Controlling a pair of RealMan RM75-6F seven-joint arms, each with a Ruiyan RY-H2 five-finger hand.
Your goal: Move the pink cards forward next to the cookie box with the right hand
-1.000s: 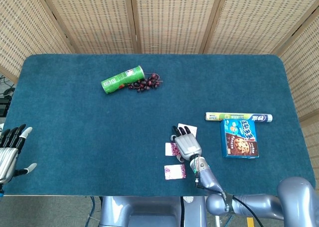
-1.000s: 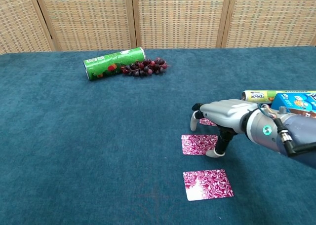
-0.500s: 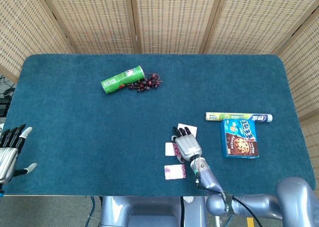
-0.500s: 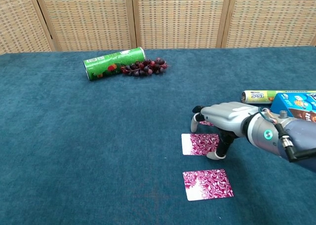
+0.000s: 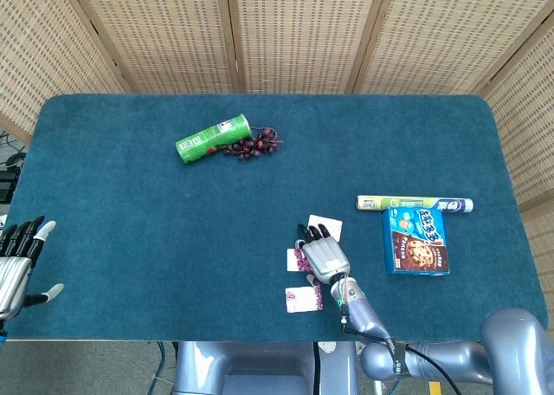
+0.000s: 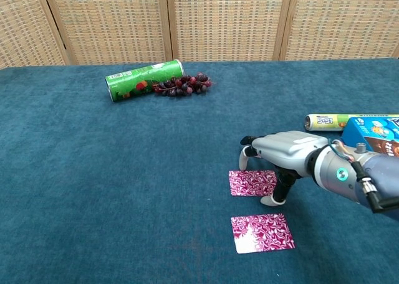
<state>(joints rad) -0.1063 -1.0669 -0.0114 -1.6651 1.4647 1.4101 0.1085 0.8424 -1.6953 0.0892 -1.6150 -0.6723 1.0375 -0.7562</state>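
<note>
Woven rattan screens are standing behind a table (image 5: 104, 204) covered in dark teal felt. I am reaching my right hand (image 5: 324, 256) out over the near middle of that surface, palm down, fingers arched with their tips pointing at the felt and spread apart — it is grasping nothing.

The pink cards are lying flat around it. One pink card (image 6: 252, 182) is sitting partly under my palm, my thumb coming down just at its right edge; whether the thumb is actually touching it, I cannot tell. A second pink card (image 6: 262, 232) is lying nearer to me, apart from the hand. A third card (image 5: 327, 226), pale in the head view, is peeking out just beyond my fingertips.

The cookie box (image 5: 415, 241) is lying to the right of my hand, not touching it, with a long yellow and white tube (image 5: 415, 203) lying along its far edge.

Far across the table a green can (image 5: 213, 139) is lying on its side, a bunch of dark grapes (image 5: 254, 144) against its open end.

My left hand (image 5: 19, 261) is hanging at the table's near left corner — fingers apart, holding nothing.
</note>
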